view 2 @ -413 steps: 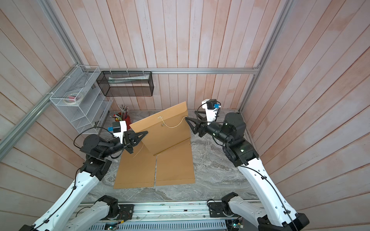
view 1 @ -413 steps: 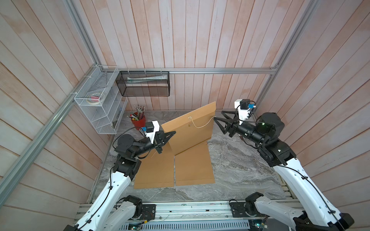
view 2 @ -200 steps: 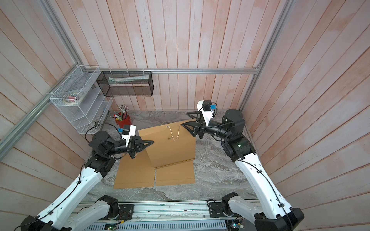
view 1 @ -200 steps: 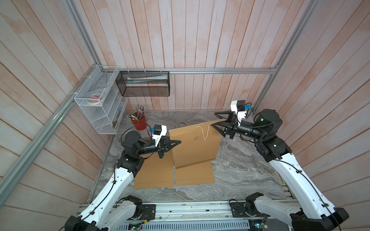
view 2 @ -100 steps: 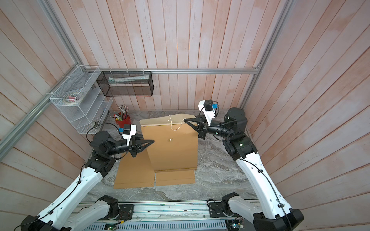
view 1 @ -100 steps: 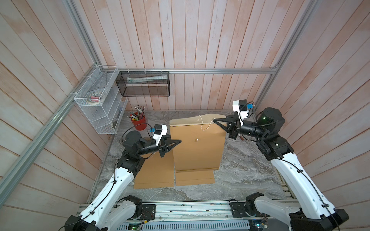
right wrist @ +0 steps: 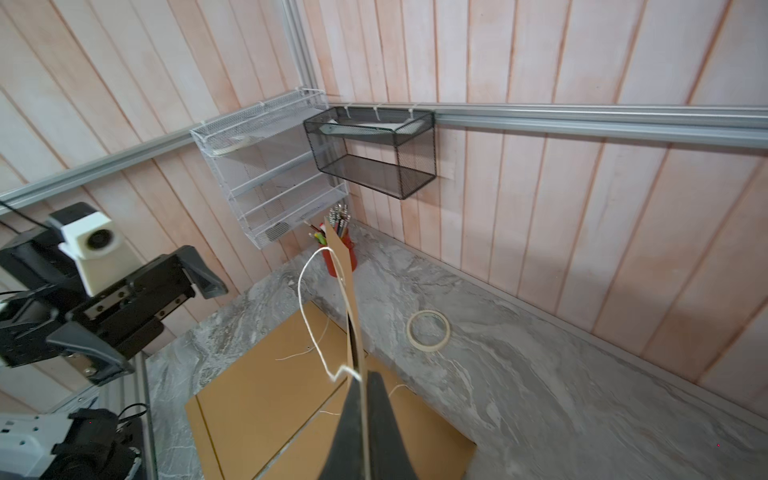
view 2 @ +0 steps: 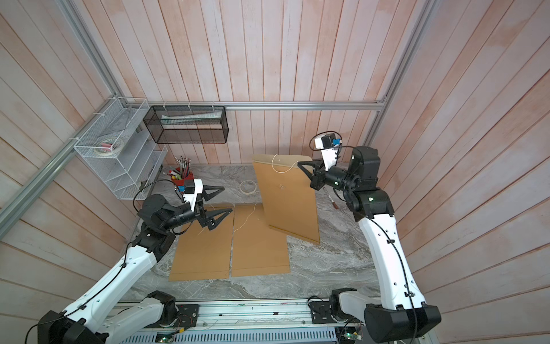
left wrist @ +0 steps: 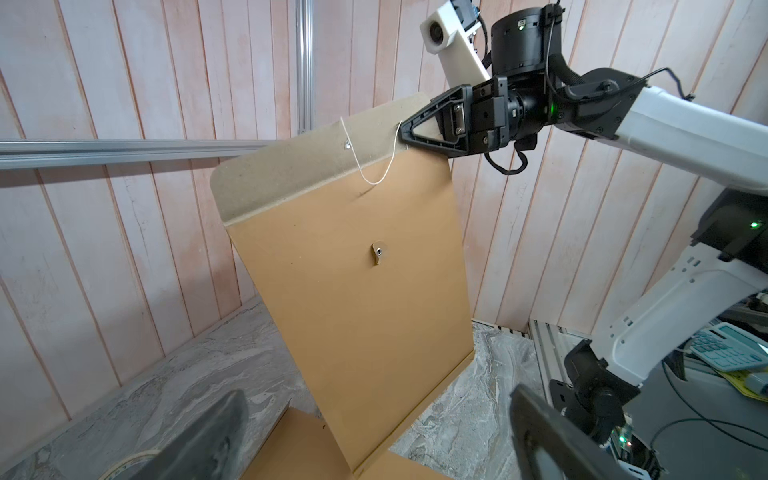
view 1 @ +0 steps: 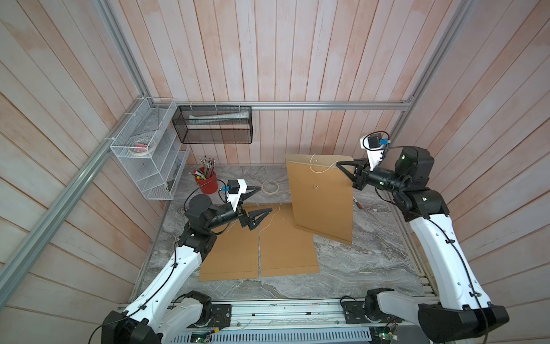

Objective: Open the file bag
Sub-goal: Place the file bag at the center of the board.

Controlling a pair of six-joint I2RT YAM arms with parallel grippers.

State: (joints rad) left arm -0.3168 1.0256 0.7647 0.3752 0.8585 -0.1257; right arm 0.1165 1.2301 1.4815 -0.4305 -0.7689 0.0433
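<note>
1. Clenching the top right corner of the file bag [view 1: 321, 202] [left wrist: 353, 291], the right claw [view 1: 339, 163] [left wrist: 402, 133] held it upright at the far right-centre of the bench [view 1: 372, 253].
2. Flap [left wrist: 299, 170] stood unfolded upward, and the button on the bag's face was bare.
3. String [view 1: 315, 169] [left wrist: 374, 180] drooped loose from the flap eyelet to the right claw's tips.
4. Whether the bag's lower edge touched the bench, cannot tell.
5. Left claw [view 1: 265, 199] [view 2: 227, 199] was released wide and empty, left of the bag, apart from it, above the far end of the flat bags [view 1: 229, 247].
6. Two flat bags lay side by side, centre-near.
7. Tape roll [view 1: 270, 187] sat far centre and red cup [view 1: 207, 183] of pens far left.
</note>
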